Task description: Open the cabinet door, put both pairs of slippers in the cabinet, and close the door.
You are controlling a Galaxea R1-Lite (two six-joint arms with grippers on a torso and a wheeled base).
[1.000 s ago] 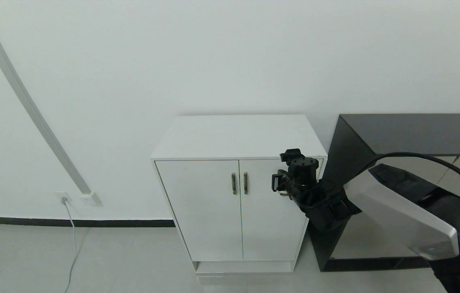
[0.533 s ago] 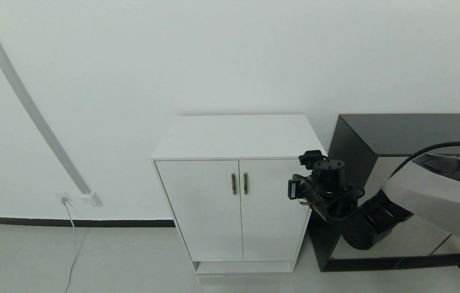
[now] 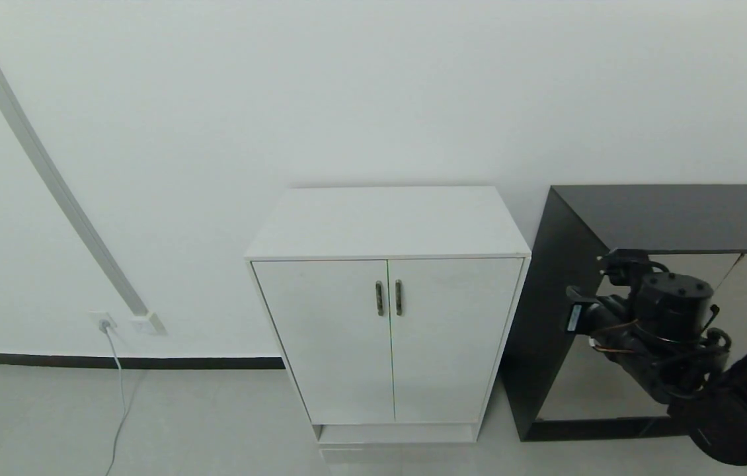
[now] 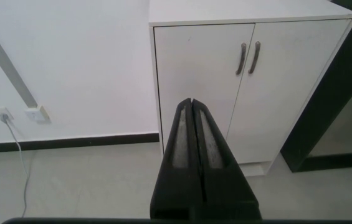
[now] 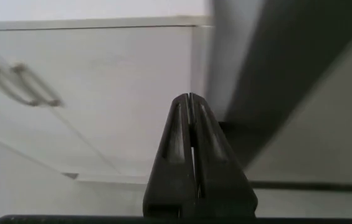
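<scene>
White cabinet doors closed, right gripper clenched empty beside it before the dark unit, left gripper clenched empty too.

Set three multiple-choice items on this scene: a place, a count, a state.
1. The dark unit stands where, relative to the white cabinet?
A) to its left B) to its right C) on top
2. How many door handles does it have?
A) one B) two C) four
3. The cabinet doors are:
A) both shut B) one open C) both open
Key: 1 B: it stands by the cabinet's right side. 2 B: two bars flank the seam. 3 A: both fronts lie flush.
</scene>
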